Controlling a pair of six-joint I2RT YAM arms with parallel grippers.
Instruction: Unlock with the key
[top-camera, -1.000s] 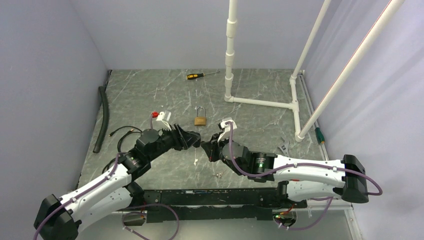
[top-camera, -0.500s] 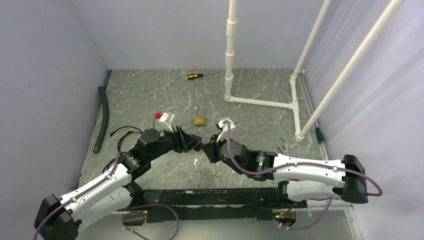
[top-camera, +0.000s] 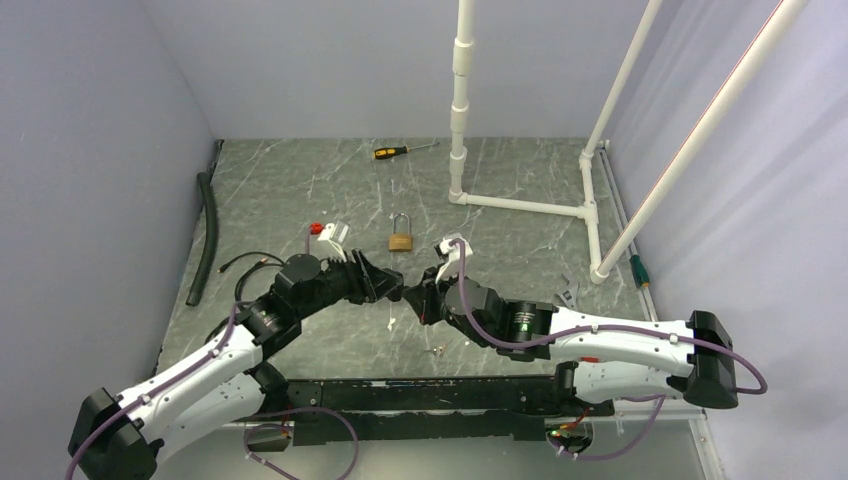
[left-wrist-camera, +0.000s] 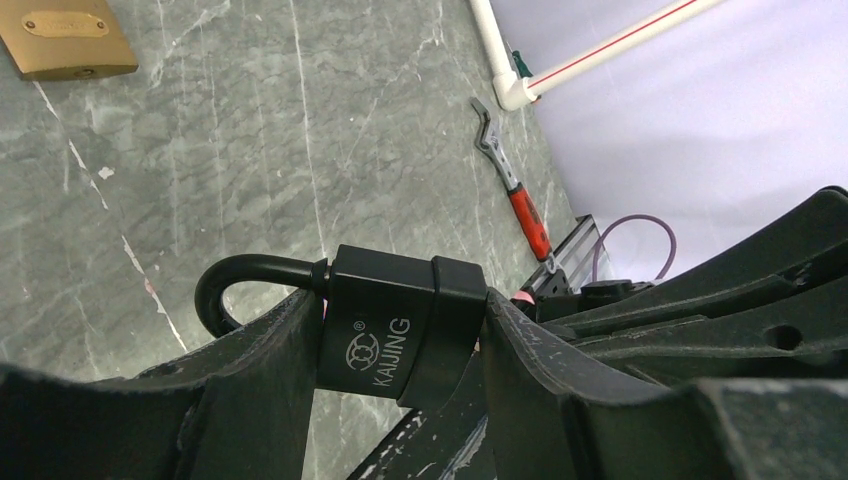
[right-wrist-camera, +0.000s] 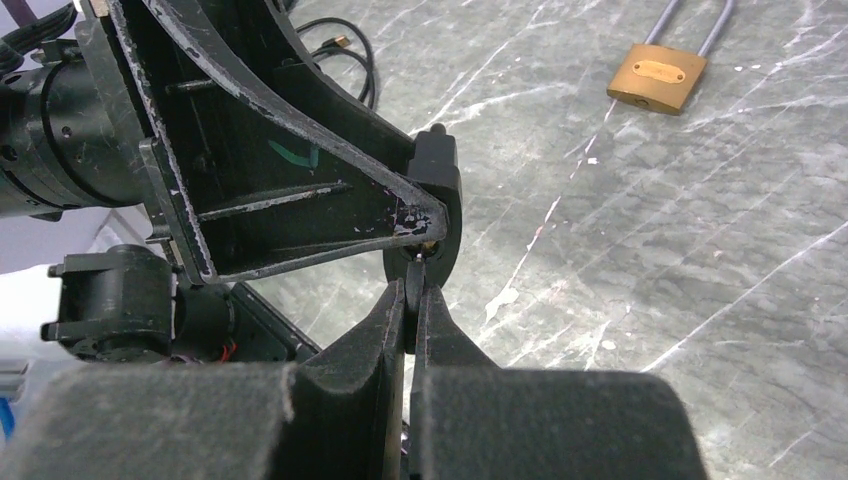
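The left jaws clamp a black padlock (left-wrist-camera: 390, 335) by its sides, raised off the worktop (top-camera: 300, 190) near the front middle. The right jaws are pinched tight on a thin key (right-wrist-camera: 411, 290) that meets the padlock's end (a brass padlock (top-camera: 401, 241) lies farther back, apart).

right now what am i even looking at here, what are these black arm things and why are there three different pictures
These are two robot arms bolted to a grey marbled table. The wide picture looks down from above and behind; the other two come from cameras on each wrist. The left gripper clamps a black metal padlock. The right gripper is shut on a small thin key, its tip at the end of that padlock's body. On the table: a brass padlock, a yellow-handled screwdriver, a black rubber hose, a red-handled wrench and a white plastic pipe frame.
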